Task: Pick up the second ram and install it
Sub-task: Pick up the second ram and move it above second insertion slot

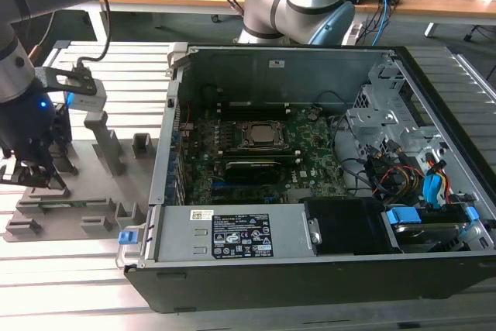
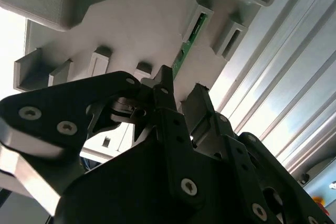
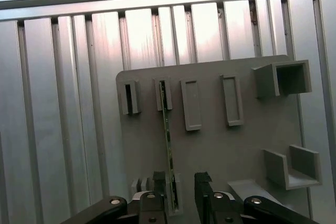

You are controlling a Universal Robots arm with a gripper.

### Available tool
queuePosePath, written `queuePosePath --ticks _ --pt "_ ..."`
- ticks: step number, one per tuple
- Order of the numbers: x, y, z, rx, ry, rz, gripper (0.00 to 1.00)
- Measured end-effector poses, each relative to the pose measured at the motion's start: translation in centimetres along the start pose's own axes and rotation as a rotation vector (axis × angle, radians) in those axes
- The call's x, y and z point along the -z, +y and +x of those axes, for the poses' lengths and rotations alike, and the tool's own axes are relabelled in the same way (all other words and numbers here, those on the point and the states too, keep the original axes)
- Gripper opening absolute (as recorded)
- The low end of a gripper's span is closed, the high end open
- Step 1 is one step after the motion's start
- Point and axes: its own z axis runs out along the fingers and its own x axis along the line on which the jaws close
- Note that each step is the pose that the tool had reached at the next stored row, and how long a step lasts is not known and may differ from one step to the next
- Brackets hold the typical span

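The tool (image 3: 178, 182) hangs low over the grey holder tray (image 3: 210, 156) with its two fingers (image 3: 202, 182) spread apart, and nothing is pinched yet. The second ram (image 3: 167, 129) stands on its edge in a slot of this tray, and its near end runs in between the fingers. It seems to lie almost against one finger, with a clear gap to the other. The danger, I think, is an off-centre closing: the other finger would push the stick sideways, tilt it in the slot, and it could jam. The end under the fingers is hidden, and edge-on I cannot see chips or label. Further off from the tray, on the same ribbed table (image 3: 52, 103), stands the open computer case (image 1: 310, 60); its free memory slot is hard to make out.
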Motion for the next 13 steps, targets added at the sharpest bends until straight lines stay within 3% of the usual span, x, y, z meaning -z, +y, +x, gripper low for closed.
queuePosePath --ticks 13 --pt "-1.43 -0.04 0.02 0.000 0.0000 0.0001 0.36"
